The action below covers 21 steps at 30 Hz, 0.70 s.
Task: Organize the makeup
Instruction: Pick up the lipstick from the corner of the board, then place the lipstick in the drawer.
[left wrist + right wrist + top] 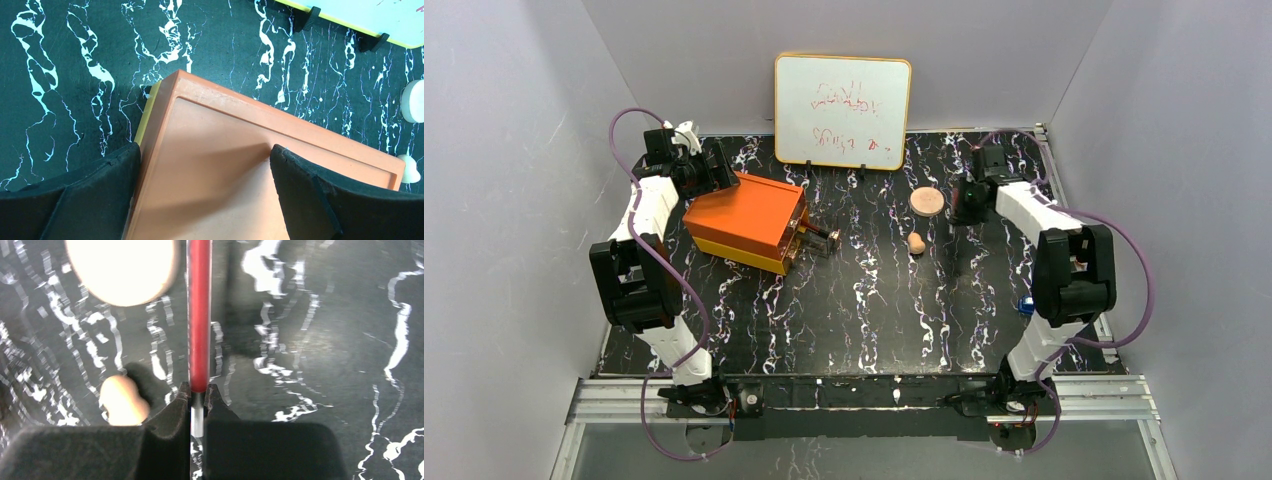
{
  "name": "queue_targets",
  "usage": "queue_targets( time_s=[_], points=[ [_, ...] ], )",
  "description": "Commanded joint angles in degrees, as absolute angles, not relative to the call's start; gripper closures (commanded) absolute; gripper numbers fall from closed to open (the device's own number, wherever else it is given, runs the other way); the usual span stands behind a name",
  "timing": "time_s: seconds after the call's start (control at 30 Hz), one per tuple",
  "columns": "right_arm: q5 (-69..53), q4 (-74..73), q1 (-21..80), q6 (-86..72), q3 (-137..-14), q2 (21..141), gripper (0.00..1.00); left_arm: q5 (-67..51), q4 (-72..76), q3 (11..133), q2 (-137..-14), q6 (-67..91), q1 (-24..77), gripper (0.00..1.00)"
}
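Gripping a thin red stick (199,315) in the right tool (198,392); left tool (202,155) gaping over the orange box (225,165).
Black, white-veined counter (864,320), whiteboard (842,110) propped at its 12 o'clock edge. Box sits at 10 o'clock; the left tool's jaws stand wide apart above its top, nothing held. Right tool at 2 o'clock, jaws nearly closed, pinching the stick by its silvery end, red shaft pointing away from the wrist. On the counter at 1 o'clock lies the peach disc (927,203); the tan sponge (916,243) is near it at its 6 o'clock, not touching.
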State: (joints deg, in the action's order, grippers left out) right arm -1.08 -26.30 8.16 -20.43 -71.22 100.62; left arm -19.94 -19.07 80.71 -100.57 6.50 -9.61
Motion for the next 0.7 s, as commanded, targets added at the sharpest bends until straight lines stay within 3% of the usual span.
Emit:
queue_targets(
  time_s=[0.0, 0.23, 0.43, 0.67],
  points=[
    [-4.96, -26.87, 15.92, -15.21, -78.02, 95.91, 0.99, -17.19, -30.45, 77.29, -101.73, 3.52, -8.48, 0.05],
    [-31.19, -40.9, 20.51, -12.53, -92.51, 102.42, 0.99, -17.1, -30.41, 77.21, -101.37, 3.61, -8.49, 0.05],
    [-52.21, -34.49, 21.25, -22.83, -88.35, 104.01, 0.99, -17.34, -30.33, 76.8, -100.82, 3.6, -8.5, 0.05],
    [-54.62, -37.43, 27.71, -24.95, -90.29, 108.62, 0.99, -17.69, -30.24, 76.59, -100.34, 3.69, -8.51, 0.05]
  ],
)
